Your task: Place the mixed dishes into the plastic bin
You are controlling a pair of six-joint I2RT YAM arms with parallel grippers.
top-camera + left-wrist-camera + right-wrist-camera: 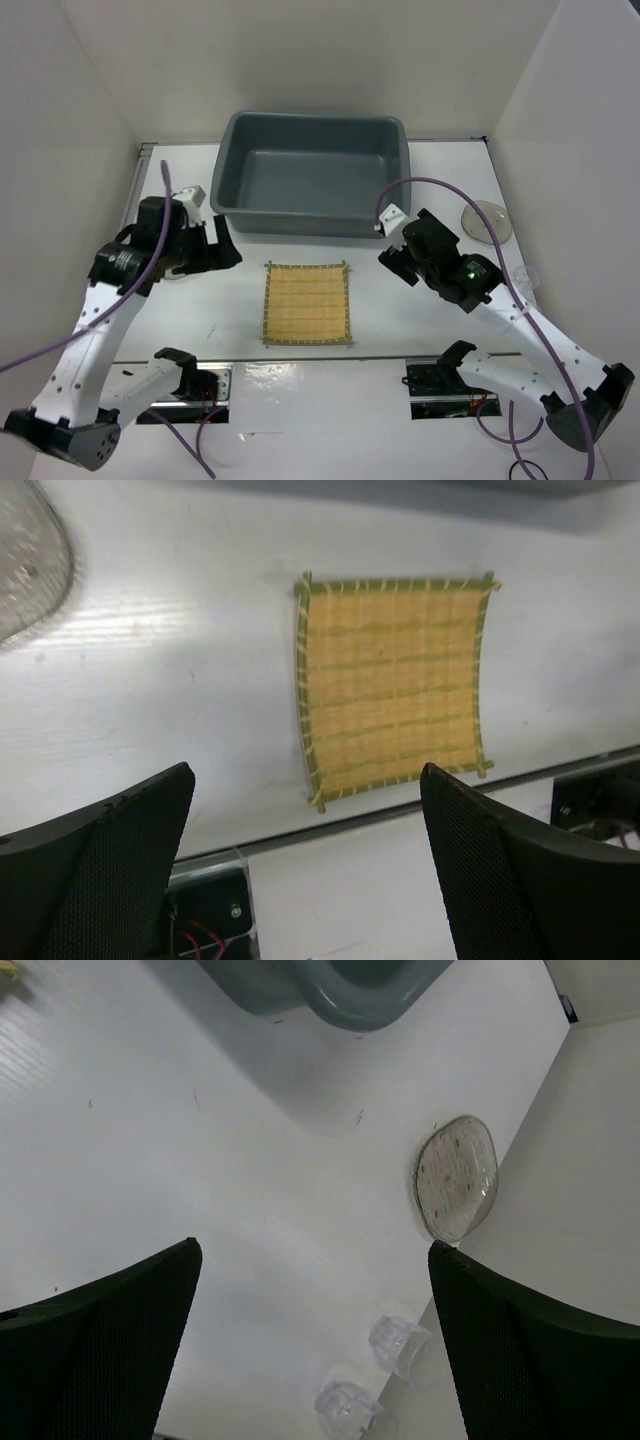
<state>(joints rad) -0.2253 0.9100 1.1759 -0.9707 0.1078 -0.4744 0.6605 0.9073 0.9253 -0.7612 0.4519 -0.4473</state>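
The tan bamboo mat [307,303] lies flat on the white table in front of the grey plastic bin [300,222]; it also shows in the left wrist view [392,685]. My left gripper [222,250] is open and empty, to the left of the mat [305,772]. A clear plate [25,560] lies near it. My right gripper [392,260] is open and empty, to the right of the mat [315,1246]. Another clear plate [487,221] lies by the right wall [456,1175]. A small clear cup [522,278] stands by that wall [345,1407].
The bin's corner [340,985] shows at the top of the right wrist view. A second cup shape [400,1345] sits against the wall; cup or reflection, I cannot tell. White walls enclose the table on three sides. The arm mounts [200,385] stand at the near edge.
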